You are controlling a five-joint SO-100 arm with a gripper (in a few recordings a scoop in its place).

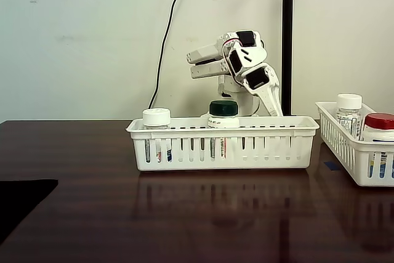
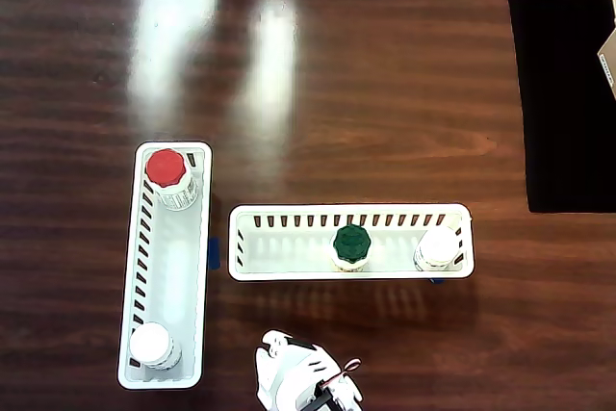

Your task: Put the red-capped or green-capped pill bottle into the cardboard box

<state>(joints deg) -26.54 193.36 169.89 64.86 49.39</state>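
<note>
- Dark glossy wooden table [image 2: 385, 93] mirrors ceiling light; pale wall [image 1: 92, 41] behind carries a black cable [image 1: 166, 35].
- Green-capped bottle [image 2: 351, 245] stands in the white basket [image 2: 289, 217], centre; red-capped bottle [image 2: 167, 172] at nine o'clock.
- Cardboard box [image 2: 609, 45] edges in at two o'clock, beside a black mat [image 2: 563, 103].
- Gripper [image 1: 206, 63] folded up; jaws shut.

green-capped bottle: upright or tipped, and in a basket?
Upright. The green-capped pill bottle stands cap-up inside the white slotted plastic basket; the overhead view shows its round cap from above, mid-basket.
</note>
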